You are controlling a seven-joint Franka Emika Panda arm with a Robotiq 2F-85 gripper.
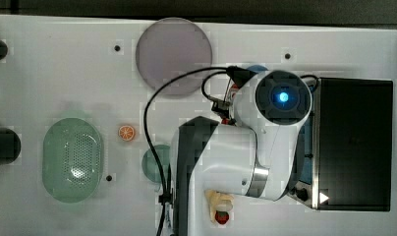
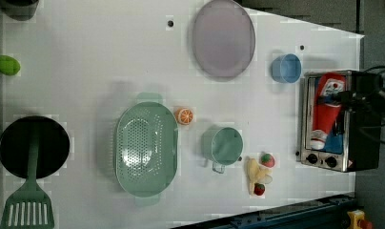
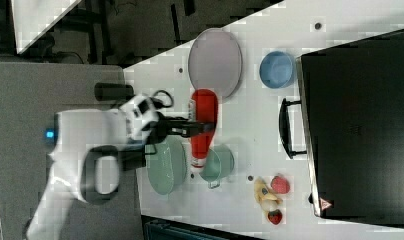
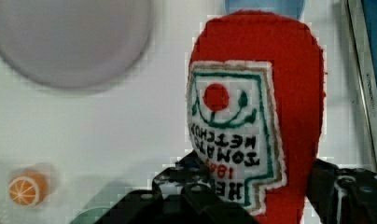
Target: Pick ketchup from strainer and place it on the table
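Note:
My gripper (image 3: 200,128) is shut on the ketchup (image 3: 204,122), a red bottle with a white label and white cap, and holds it in the air above the white table (image 1: 64,73). In the wrist view the ketchup (image 4: 256,116) sits between my black fingers (image 4: 177,186). The left view shows the ketchup (image 2: 326,107) and gripper (image 2: 343,98) in front of the oven. The pale green strainer (image 1: 72,160) stands empty at the top view's left, well apart from my gripper; it is also in the left view as the strainer (image 2: 145,148) and beside my arm in the right view as the strainer (image 3: 166,165).
A grey-lilac plate (image 2: 223,38), a blue cup (image 2: 286,68), a teal cup (image 2: 224,145) and an orange slice (image 2: 184,115) lie on the table. A black toaster oven (image 1: 356,142) stands at the top view's right. A banana (image 2: 255,171) and strawberries (image 2: 268,160) lie near it. A black pan (image 2: 33,145) holds a green spatula.

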